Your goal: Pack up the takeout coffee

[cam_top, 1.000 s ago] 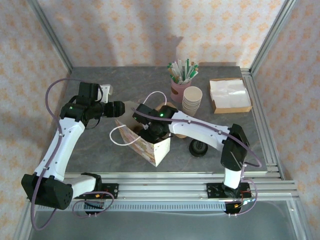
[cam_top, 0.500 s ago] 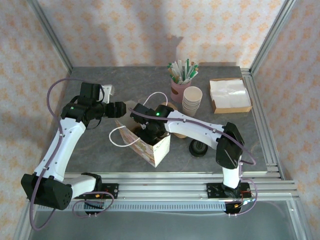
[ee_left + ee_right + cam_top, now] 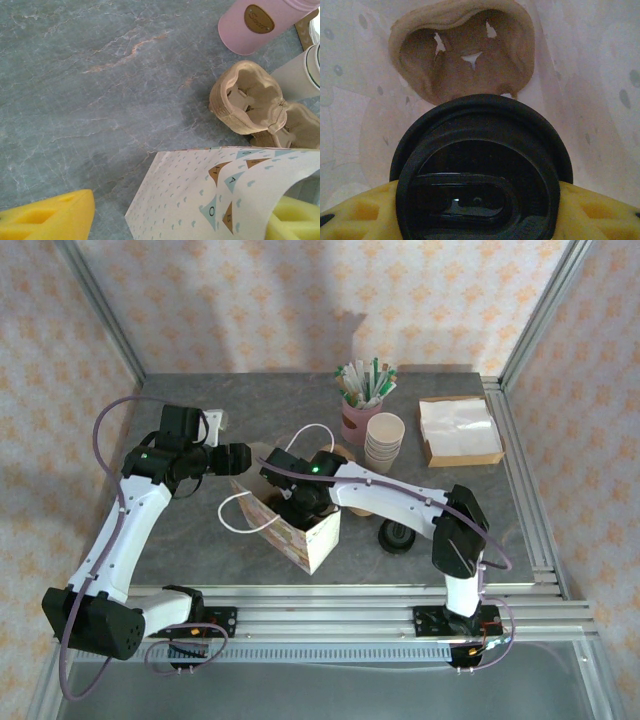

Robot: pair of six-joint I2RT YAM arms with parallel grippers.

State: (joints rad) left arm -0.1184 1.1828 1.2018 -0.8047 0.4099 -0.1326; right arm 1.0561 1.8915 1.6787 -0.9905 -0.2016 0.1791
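The takeout coffee [image 3: 480,170], its black dome lid facing the right wrist camera, sits between the yellow fingers [image 3: 600,212] of my right gripper [image 3: 480,212], which is shut on it. It hangs inside the patterned paper bag [image 3: 300,530], above a brown pulp cup holder [image 3: 465,55] at the bag's bottom. In the top view my right gripper [image 3: 300,502] dips into the bag's open mouth. My left gripper [image 3: 238,455] is at the bag's far-left rim; its yellow fingers [image 3: 50,220] stand wide apart with the bag wall [image 3: 210,195] between them.
A second black lid piece [image 3: 397,536] lies right of the bag. A pulp carrier [image 3: 250,100], a pink cup of sticks [image 3: 362,405], a stack of cream cups [image 3: 384,442] and a napkin box [image 3: 460,430] stand behind and to the right.
My right gripper has shifted slightly left and lower into the bag with the coffee. The left arm has hardly moved.
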